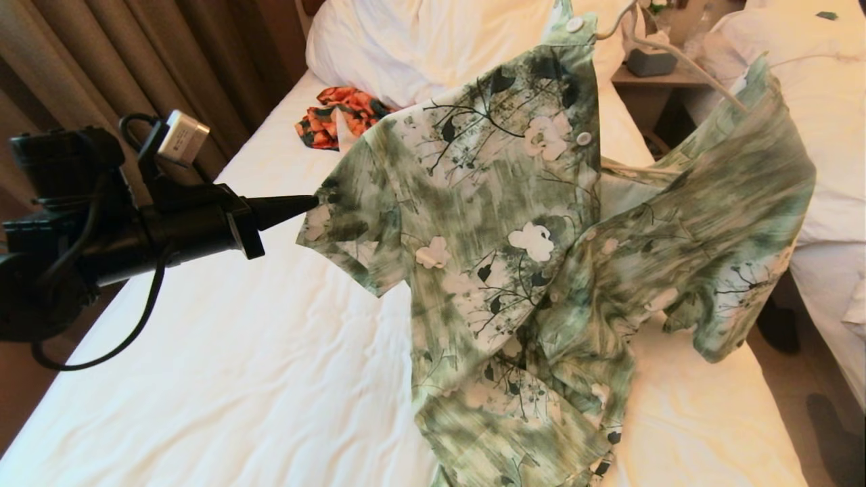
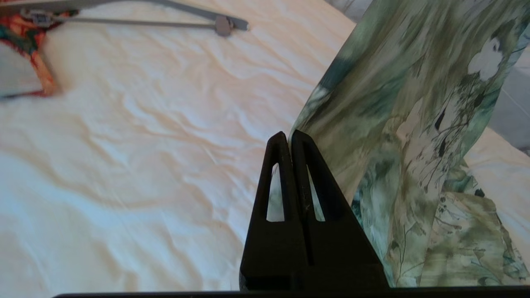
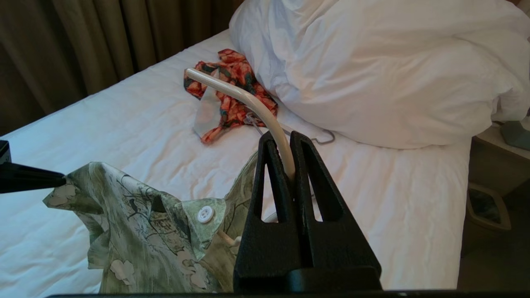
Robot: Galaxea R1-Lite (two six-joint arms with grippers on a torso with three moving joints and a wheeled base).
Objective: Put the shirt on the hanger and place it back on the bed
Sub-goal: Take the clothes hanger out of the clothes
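Note:
The green-and-white leaf-print shirt (image 1: pixel 514 223) hangs in the air over the bed (image 1: pixel 237 352), its front open and its hem bunched on the sheet. My left gripper (image 1: pixel 314 201) is shut on the edge of one short sleeve, and in the left wrist view the gripper (image 2: pixel 288 135) pinches the fabric (image 2: pixel 414 124) at its tips. The cream-white hanger (image 1: pixel 683 61) shows above the collar. My right gripper (image 3: pixel 287 145) is shut on the hanger's curved hook (image 3: pixel 248 101), above the shirt's collar and button (image 3: pixel 205 214); it is out of the head view.
An orange-and-dark-green garment (image 1: pixel 338 115) lies near the big white pillow (image 1: pixel 419 47), with a grey hanger (image 2: pixel 165 22) beside it. A nightstand (image 1: pixel 649 78) and a second bed (image 1: pixel 832 135) stand to the right. Brown curtains (image 1: pixel 135 54) hang at the left.

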